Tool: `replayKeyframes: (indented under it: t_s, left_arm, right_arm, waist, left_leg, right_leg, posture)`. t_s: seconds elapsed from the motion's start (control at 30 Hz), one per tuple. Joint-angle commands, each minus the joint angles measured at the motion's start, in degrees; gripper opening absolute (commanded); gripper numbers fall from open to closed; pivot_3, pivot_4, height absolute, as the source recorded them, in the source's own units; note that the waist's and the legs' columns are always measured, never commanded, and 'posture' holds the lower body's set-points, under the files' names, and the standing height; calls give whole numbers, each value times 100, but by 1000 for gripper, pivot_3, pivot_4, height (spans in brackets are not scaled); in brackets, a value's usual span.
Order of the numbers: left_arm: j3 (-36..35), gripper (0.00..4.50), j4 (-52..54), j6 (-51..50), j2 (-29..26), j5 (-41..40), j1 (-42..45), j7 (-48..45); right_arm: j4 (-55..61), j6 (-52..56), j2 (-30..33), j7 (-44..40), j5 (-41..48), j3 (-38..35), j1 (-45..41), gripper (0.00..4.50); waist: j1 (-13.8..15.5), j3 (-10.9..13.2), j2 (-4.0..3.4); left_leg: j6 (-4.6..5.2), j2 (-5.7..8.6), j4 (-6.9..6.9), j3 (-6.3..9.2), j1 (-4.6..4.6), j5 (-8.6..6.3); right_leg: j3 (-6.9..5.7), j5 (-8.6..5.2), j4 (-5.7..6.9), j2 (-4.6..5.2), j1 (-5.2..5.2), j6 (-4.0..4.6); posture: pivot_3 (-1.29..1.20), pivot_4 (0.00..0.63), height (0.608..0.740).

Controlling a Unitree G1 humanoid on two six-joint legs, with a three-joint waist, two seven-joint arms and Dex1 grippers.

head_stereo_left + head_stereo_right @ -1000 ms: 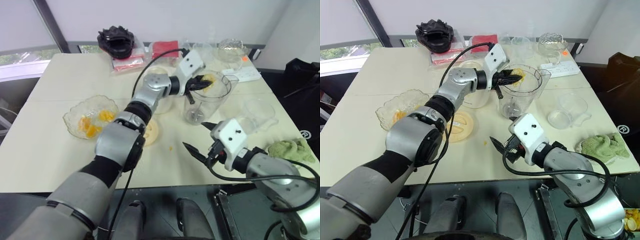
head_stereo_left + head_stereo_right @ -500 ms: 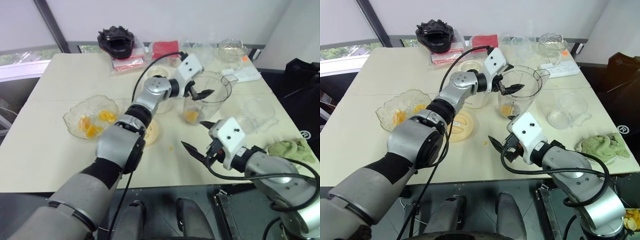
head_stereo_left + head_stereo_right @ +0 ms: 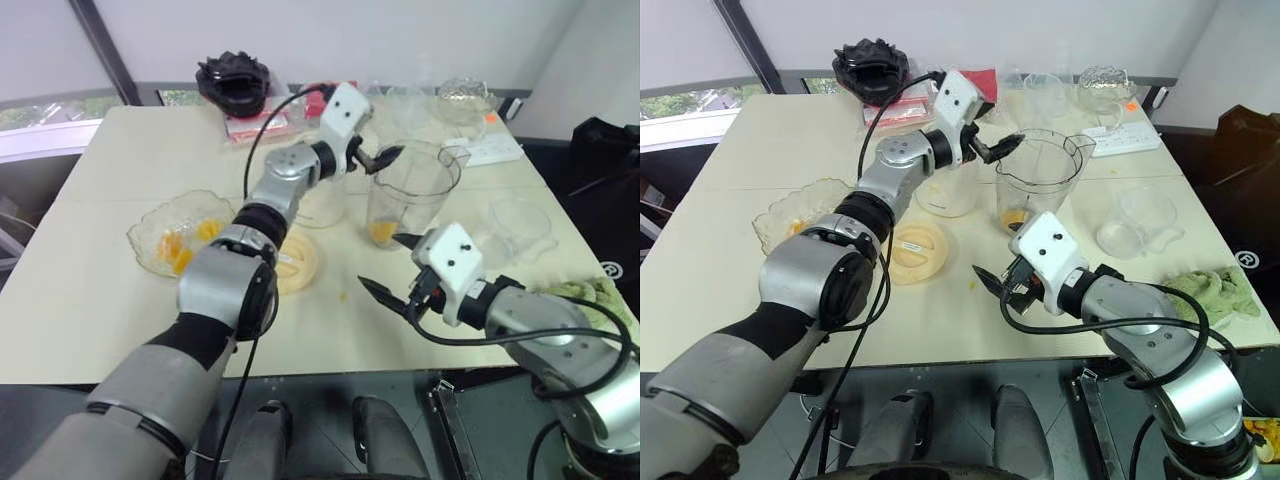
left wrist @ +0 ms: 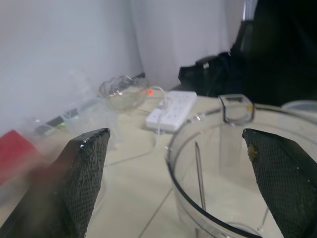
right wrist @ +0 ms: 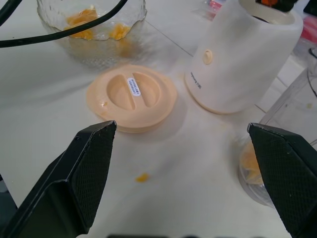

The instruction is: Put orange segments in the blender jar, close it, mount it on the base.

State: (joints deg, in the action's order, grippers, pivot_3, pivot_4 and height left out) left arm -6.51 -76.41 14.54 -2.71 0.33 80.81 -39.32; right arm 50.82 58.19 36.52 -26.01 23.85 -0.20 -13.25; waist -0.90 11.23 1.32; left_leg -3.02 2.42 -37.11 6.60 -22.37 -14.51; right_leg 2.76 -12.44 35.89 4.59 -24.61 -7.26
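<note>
The clear blender jar stands upright mid-table with an orange segment lying in its bottom. My left gripper hovers open and empty just outside the jar's left rim. A glass bowl at the left holds several orange segments. The peach lid lies flat between the bowl and the white blender base, which stands left of the jar. My right gripper is open and empty, well above the table in front of the jar.
A small orange scrap lies on the table by the lid. A clear measuring cup and a green cloth sit at the right. A power strip, glassware, a red packet and a black object line the far edge.
My left gripper held an orange segment over the jar, opened and dropped it in, then drew back left off the rim. The right gripper has barely shifted.
</note>
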Motion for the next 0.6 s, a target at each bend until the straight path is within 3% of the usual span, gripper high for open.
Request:
replayKeyframes:
  t_s: [0.03, 0.23, 0.47, 0.6]
  left_arm:
    - [-219, 4469, 370, 49, -404, -300, 144, -494]
    - [-252, 4469, 1417, -506, -1418, -665, -550, -1659]
    - [-132, 4469, 4303, -2341, -2633, -1235, -2372, -2451]
    - [-7, 4469, 5327, -3179, -3170, -1542, -2878, -2925]
  right_arm:
    - [-183, -376, 71, -207, 2, 122, -179, 4428]
    - [-788, -988, 173, -571, -132, 301, -180, 4428]
    - [-1251, -1563, 183, -668, -373, 261, 168, 4428]
    - [-1236, -1519, 221, -731, -195, -70, 153, 4428]
  waist:
    - [-23, 0, 0]
    - [-53, -1, -3]
    - [-6, 0, -2]
    - [22, 0, -1]
  left_leg:
    - [0, 0, 1, 0, 1, 0]
    - [0, -2, 2, -2, 3, 0]
    - [0, -4, 0, 3, 3, 0]
    - [-1, -3, -5, 5, -1, 0]
  right_leg:
    - [0, 0, 1, -1, 0, 0]
    - [1, 0, 3, -1, 0, 1]
    - [1, 1, 12, -1, -1, 2]
    - [1, 1, 11, 0, -1, 3]
  posture:
    - [0, 150, 740]
    - [0, 150, 740]
    - [0, 150, 740]
    - [0, 150, 740]
